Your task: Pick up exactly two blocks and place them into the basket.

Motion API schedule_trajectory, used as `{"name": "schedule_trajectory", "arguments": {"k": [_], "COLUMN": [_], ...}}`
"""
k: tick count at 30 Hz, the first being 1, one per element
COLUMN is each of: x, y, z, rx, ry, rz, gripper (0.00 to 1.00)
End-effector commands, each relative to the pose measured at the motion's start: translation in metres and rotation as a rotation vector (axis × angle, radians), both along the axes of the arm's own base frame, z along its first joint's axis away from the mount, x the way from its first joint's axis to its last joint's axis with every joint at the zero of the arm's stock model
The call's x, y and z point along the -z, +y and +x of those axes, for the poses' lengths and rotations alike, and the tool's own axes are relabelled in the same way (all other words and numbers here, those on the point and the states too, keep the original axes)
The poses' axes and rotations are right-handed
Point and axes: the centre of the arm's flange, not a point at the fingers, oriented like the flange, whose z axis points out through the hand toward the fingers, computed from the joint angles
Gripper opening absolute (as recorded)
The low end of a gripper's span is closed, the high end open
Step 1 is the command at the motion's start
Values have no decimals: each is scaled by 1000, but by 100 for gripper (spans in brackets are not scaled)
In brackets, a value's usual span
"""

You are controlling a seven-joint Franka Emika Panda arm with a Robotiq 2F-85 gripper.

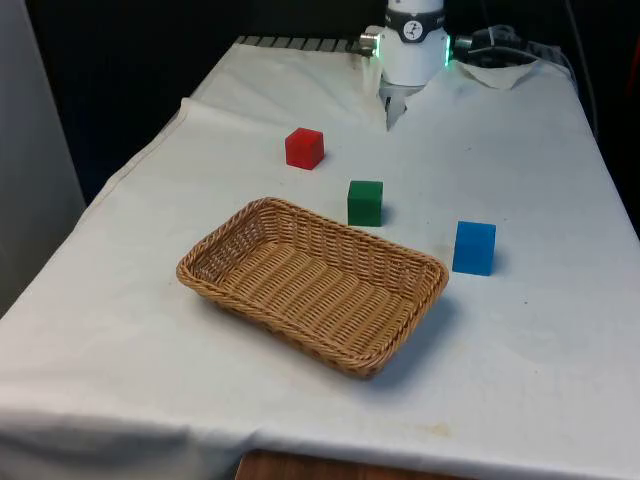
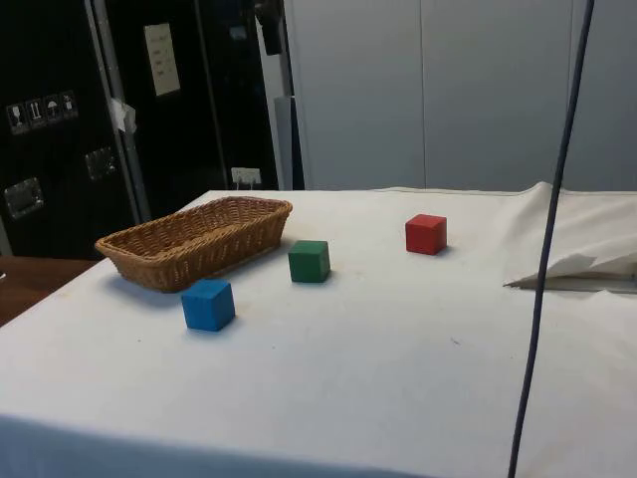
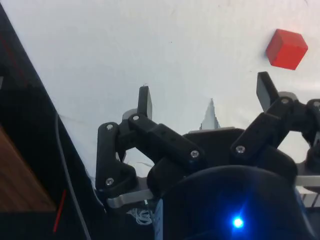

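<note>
The gripper [image 3: 206, 95] is wide open and holds nothing, high above the white cloth [image 1: 540, 340]. The basket [image 1: 250, 300] has no blocks in it. Just beside it sits the green block [image 1: 365, 202]. The blue block [image 1: 474, 247] is near too. The red block [image 1: 304, 148] sits farther off, maybe nearest the gripper.

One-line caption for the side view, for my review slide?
Wicker basket holds no blocks; blue block, green block and red block sit apart on the white cloth.

The white-clothed table [image 1: 540, 340] bears a wicker basket [image 1: 312, 283] and red [image 1: 304, 148], green [image 1: 365, 203] and blue blocks [image 1: 474, 248].
</note>
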Motion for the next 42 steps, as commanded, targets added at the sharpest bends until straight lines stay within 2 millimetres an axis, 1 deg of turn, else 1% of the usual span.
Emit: {"name": "schedule_trajectory", "arguments": {"k": [1,3,8,9,15,17,23,24,26,28,31,34,35,36,39,42], "x": [0,1,10,9,18,20,32,37,36,47,58,60,62,60,63,71], "y": [-1,-6,-12,-11,-19,-19,-24,-25,-24,-25,-25,-30,-27,-30,-32,-33], "z": [-2,-8,-15,-13,-19,-19,-25,-27,-25,-30,-29,-30,-30,-30,-30,-29], "rx": [-1,-6,-19,-15,-37,-37,-60,-64,-60,-66,-66,-67,-65,-68,-71,-73], "ry": [0,-9,-9,3,3,14,20,21,32,24,23,24,25,23,25,21], "rz": [2,2,-11,-1,-35,-32,-63,-68,-60,-72,-73,-70,-68,-70,-68,-67], "gripper": [100,100,100,100,100,100,100,100,100,100,100,100,100,100,100,100]}}
